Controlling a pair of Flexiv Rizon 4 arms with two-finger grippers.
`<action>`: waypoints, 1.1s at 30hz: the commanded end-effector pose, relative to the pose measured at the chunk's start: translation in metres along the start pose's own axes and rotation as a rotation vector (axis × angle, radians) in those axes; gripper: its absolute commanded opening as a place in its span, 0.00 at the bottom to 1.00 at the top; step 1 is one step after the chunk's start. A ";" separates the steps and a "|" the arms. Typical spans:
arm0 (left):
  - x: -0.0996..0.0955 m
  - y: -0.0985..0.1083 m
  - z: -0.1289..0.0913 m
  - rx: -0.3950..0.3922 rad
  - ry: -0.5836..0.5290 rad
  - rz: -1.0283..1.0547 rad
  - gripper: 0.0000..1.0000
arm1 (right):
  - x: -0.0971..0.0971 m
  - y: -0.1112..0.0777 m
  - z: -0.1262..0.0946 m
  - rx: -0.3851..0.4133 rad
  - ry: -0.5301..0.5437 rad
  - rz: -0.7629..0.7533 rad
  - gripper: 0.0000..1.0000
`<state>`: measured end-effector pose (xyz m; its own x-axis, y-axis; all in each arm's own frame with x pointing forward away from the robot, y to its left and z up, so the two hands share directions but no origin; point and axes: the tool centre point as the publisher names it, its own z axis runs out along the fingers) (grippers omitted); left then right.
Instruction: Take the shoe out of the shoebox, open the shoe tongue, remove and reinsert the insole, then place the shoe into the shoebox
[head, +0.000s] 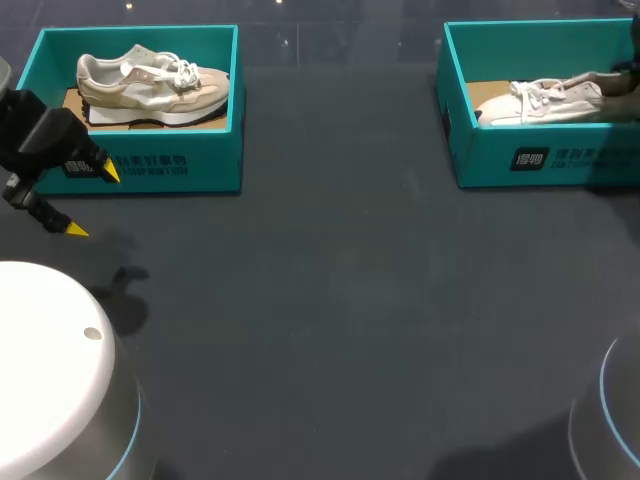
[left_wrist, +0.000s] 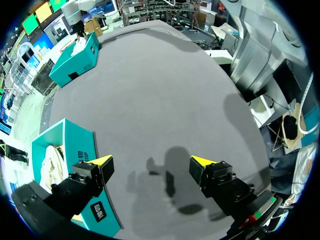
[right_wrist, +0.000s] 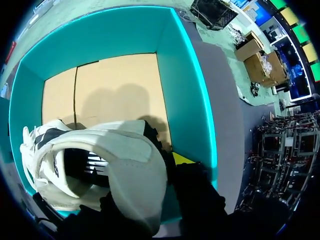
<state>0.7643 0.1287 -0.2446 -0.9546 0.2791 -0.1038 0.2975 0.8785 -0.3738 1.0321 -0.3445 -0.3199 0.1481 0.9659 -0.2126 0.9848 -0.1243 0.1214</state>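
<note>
Step in hand looks like the last one: placing the shoe into the shoebox. Nothing is on the open table.

- Table (head: 330, 300): matte dark grey, flat, looks slightly grippy.
- Right shoebox (head: 560, 160) at 1 o'clock, left shoebox (head: 200, 160) at 11 o'clock. Both are teal card with straight walls and open tops. Each has a brown cardboard liner (right_wrist: 115, 85) on the floor.
- White shoe (head: 540, 100): in the right shoebox with the right end effector at its heel, toe towards 9 o'clock. Smooth soft upper, white laces, padded heel collar. Probably flexes when lifted by the heel.
- Beige shoe (head: 150, 85): in the left shoebox, untouched. Suede-like panels, chunky white sole.
- Right end effector (right_wrist: 172, 167): down in the right shoebox at the white shoe's heel, hard against the collar. The shoe hides it, so I cannot tell whether it's pinching or just alongside.
- Left end effector (left_wrist: 151, 162): at 9 o'clock, just in front of the left shoebox. Spread wide, holding nothing, only bare table under it.

Next move calls for the shoe down in the box and the fingers open at the heel collar. Then a lift of the empty end effector high enough to clear the box wall, with the shoe left in the box.
</note>
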 end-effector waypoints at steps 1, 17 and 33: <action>0.000 0.000 0.000 -0.002 0.001 0.001 1.00 | 0.003 0.006 0.006 0.015 0.002 -0.003 0.00; 0.000 0.000 0.000 -0.002 0.001 0.001 1.00 | 0.008 0.005 0.031 0.060 0.020 0.001 0.00; 0.000 0.000 0.000 -0.002 0.001 0.001 1.00 | 0.008 0.005 0.053 0.086 0.044 0.014 0.00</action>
<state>0.7643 0.1287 -0.2446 -0.9546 0.2792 -0.1038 0.2975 0.8785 -0.3738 1.0411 -0.3487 -0.3700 0.1612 0.9720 -0.1712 0.9868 -0.1558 0.0441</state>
